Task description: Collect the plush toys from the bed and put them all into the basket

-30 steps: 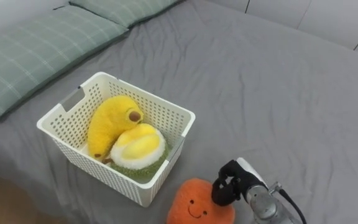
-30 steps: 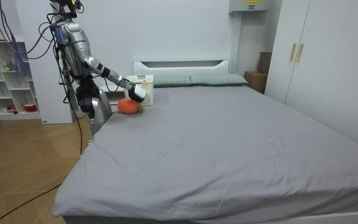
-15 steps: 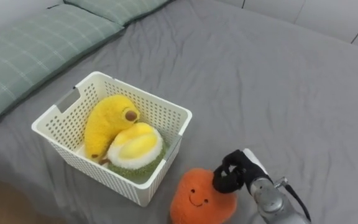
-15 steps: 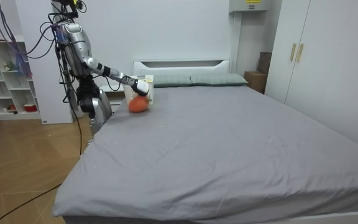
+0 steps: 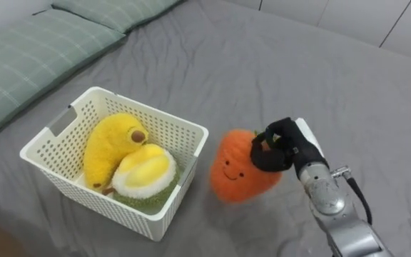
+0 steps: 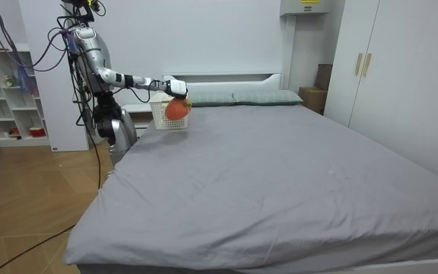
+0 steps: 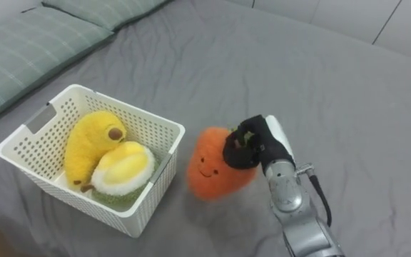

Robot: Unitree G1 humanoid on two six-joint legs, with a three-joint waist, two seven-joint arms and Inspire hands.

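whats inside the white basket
A yellow banana plush and a yellow-and-white plush with a green base. The basket floor beneath them is hidden.

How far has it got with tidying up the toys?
Two toys already lie in the white basket: a yellow banana plush and a round yellow-and-green plush. The right hand is shut on a smiling orange plush, held in the air just beside the basket. Left to do: drop it in.
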